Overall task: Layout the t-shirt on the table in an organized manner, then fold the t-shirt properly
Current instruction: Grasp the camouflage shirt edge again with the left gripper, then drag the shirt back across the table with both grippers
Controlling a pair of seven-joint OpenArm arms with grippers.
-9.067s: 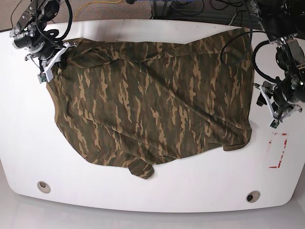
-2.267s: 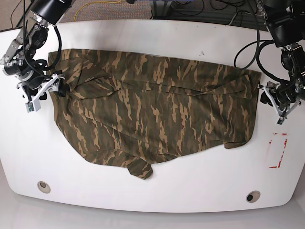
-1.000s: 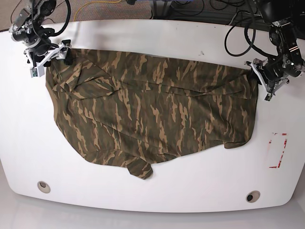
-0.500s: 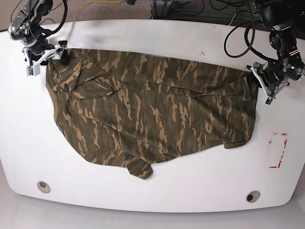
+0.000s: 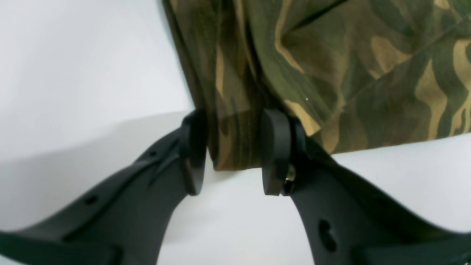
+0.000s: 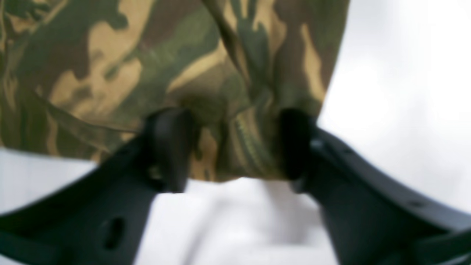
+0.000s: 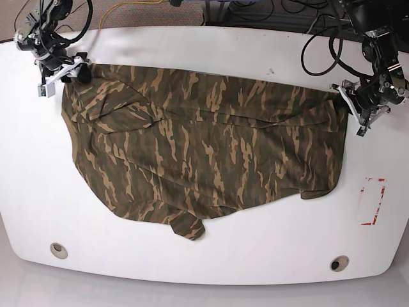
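The camouflage t-shirt (image 7: 204,147) lies spread across the white table (image 7: 255,256), with wrinkles and a sleeve folded under at its near edge. My left gripper (image 7: 347,105) is at the shirt's right edge. In the left wrist view, the left gripper (image 5: 233,154) has a fold of the t-shirt (image 5: 349,73) between its open black fingers (image 5: 193,154). My right gripper (image 7: 75,69) sits at the shirt's far left corner. The right wrist view shows the right gripper (image 6: 232,147) with bunched t-shirt (image 6: 147,55) filling the gap between its pads.
Two grommet holes (image 7: 59,250) (image 7: 339,263) sit near the table's front edge. A red-and-white tape mark (image 7: 374,201) lies at the right, near the shirt's hem. Cables (image 7: 319,25) trail over the table's far edge.
My right gripper has shifted slightly toward the far left corner and its jaws have widened at the shirt's corner. The left gripper has stayed at the right edge, open around the cloth.
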